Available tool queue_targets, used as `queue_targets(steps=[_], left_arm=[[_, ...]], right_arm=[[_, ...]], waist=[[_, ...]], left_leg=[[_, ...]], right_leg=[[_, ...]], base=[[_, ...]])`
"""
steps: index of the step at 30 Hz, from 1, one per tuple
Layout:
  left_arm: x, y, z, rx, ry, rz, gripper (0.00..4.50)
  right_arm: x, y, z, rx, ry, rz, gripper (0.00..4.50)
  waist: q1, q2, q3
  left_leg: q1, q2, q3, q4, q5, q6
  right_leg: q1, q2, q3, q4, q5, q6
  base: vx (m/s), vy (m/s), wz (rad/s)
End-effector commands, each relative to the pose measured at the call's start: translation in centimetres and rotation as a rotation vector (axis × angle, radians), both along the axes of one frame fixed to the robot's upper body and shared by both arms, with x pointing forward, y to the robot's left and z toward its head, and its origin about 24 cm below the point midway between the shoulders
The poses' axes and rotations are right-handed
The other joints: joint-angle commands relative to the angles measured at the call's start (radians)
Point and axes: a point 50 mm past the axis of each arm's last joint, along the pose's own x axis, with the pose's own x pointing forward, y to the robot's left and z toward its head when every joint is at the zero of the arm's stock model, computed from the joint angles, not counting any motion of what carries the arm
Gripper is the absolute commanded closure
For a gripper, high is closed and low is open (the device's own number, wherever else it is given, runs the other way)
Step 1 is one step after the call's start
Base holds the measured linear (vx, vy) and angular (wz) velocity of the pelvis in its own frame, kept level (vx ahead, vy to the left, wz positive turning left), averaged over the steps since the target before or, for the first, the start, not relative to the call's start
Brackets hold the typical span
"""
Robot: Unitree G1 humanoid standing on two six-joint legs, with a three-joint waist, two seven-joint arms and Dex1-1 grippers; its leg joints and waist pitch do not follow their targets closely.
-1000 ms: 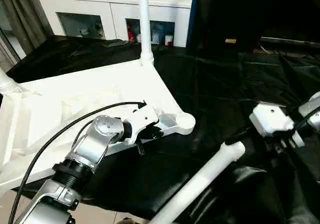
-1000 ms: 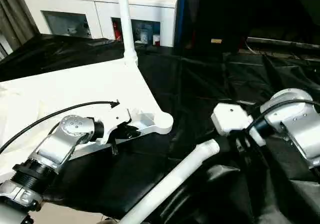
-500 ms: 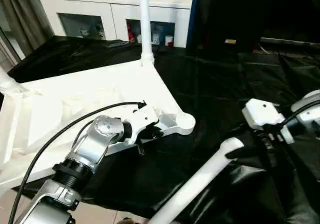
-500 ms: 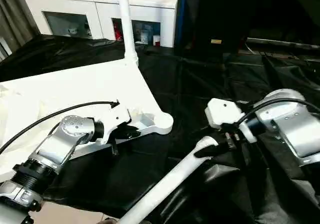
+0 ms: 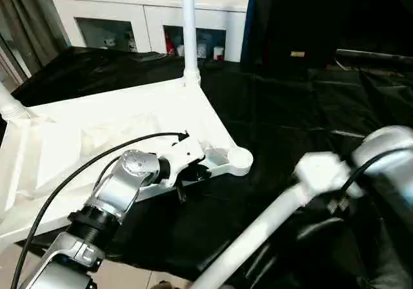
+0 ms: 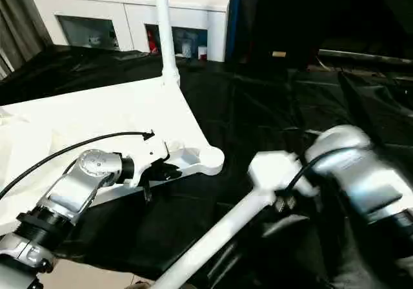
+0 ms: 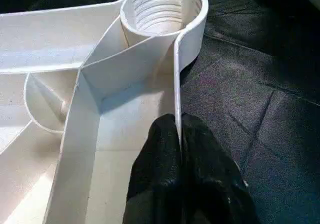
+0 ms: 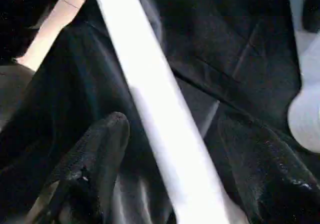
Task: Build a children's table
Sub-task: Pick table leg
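Left claw [image 7: 179, 149]: pinching thin tabletop [image 5: 97, 140] rib | right claw [image 8: 185, 149]: wide, straddling smooth leg [image 8: 155, 109]

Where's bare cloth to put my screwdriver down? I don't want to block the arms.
Free: the black cloth between the tabletop's empty corner socket and the cabinet. Crowded: near the loose leg, which lies between the right gripper's open fingers.

A white glass-door cabinet [image 5: 148, 11] stands behind the black-draped work table [image 5: 290, 102].
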Motion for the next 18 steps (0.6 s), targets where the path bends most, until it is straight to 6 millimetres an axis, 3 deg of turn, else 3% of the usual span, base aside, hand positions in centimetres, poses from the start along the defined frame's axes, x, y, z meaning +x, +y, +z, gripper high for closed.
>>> queue_targets(steps=[1, 9, 10, 18], left_arm=[[0.0, -0.2, 0.6, -0.012, -0.037, -0.015, 4.5], [0.0, -0.1, 0.5, -0.012, -0.035, -0.009, 4.5], [0.0, 0.0, 0.5, -0.012, -0.035, -0.009, 4.5], [0.0, -0.1, 0.5, -0.012, -0.032, -0.01, 4.5]], right_arm=[[0.4, 0.5, -0.2, -0.018, -0.044, 0.024, 1.28], [0.7, 0.8, -1.7, -0.071, -0.04, 0.069, 1.43], [0.7, 0.8, -1.7, -0.074, -0.036, 0.069, 1.71], [1.0, 0.3, -2.4, -0.114, -0.028, 0.074, 2.33]], waist=[[-0.001, -0.017, -0.073], [-0.003, -0.02, -0.074], [-0.003, -0.019, -0.074], [-0.004, -0.019, -0.075]], left_leg=[[0.027, 0.061, -0.026, -0.063, -0.1, 0.105], [0.025, 0.058, -0.025, -0.06, -0.077, 0.12], [0.025, 0.059, -0.025, -0.06, -0.083, 0.123], [0.026, 0.059, -0.025, -0.059, -0.088, 0.122]], right_leg=[[0.044, -0.091, 0.051, -0.061, 0.003, -0.26], [0.047, -0.09, 0.051, -0.056, 0.031, -0.259], [0.046, -0.09, 0.05, -0.057, 0.026, -0.26], [0.046, -0.089, 0.05, -0.057, 0.018, -0.262]], base=[[0.0, 0.0, 0.0], [0.0, 0.0, 0.0], [0.0, 0.0, 0.0], [0.0, 0.0, 0.0]])
